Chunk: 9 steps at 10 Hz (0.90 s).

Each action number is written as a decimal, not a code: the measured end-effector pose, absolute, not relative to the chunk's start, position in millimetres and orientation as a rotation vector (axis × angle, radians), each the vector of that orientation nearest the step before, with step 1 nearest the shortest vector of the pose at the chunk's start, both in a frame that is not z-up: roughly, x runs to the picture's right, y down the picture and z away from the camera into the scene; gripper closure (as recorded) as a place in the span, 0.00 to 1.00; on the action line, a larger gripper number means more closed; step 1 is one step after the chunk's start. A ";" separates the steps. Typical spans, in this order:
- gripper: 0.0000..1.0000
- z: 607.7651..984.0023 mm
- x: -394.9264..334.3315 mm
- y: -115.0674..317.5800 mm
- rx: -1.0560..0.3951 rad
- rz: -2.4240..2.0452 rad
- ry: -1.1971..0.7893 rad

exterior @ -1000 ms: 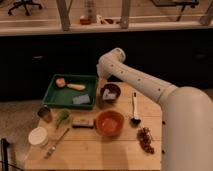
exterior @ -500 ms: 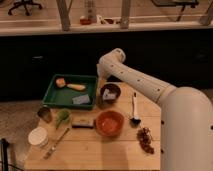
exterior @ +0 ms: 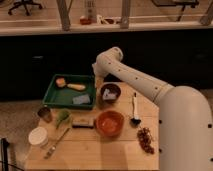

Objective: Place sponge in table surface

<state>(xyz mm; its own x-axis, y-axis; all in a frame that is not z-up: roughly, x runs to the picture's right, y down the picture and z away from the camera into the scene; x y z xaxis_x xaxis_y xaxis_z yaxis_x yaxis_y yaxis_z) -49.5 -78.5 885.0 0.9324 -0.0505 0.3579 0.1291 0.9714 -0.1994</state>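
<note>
While my gripper (exterior: 98, 82) hangs well above the far side of the table surface (exterior: 100, 152), those tan planks spread out beneath and toward the near side of it, bearing everything else. My white arm (exterior: 145, 87) rises from the right, bends above the gripper and drops down to it. Whether the gripper is open or closed I cannot tell.

Just left of the gripper lies the green tray (exterior: 52, 95), its right rim almost under my wrist. Well in front of the gripper sits an orange-red bowl (exterior: 109, 123). Just to the gripper's right and a little nearer stands a dark bowl (exterior: 110, 93). Farther right, a long utensil (exterior: 134, 107) lies with its dark head toward the near edge. Far forward and left rests a white round lid (exterior: 38, 136), with a fork (exterior: 56, 143) beside it.

The sponge (exterior: 82, 100) is in the tray's near right corner, lying flat, just in front of the gripper and slightly left; I am not touching it. A tan long piece (exterior: 76, 87) lies in the tray left of the gripper, and an orange block (exterior: 60, 82) beyond it. In front of the tray are a dark block (exterior: 82, 122), a green thing (exterior: 63, 116) and a metal cup (exterior: 45, 114). A dark red cluster (exterior: 145, 139) sits far forward and right.
</note>
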 end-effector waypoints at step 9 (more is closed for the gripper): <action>0.20 906.5 -109.6 -21.4 -0.359 -0.239 -0.435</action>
<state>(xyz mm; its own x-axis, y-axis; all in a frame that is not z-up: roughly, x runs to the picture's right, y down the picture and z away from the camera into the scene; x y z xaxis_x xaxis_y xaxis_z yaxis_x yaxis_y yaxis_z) -109.6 -21.4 906.5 0.8807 -0.1485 0.4497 0.2996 0.9101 -0.2863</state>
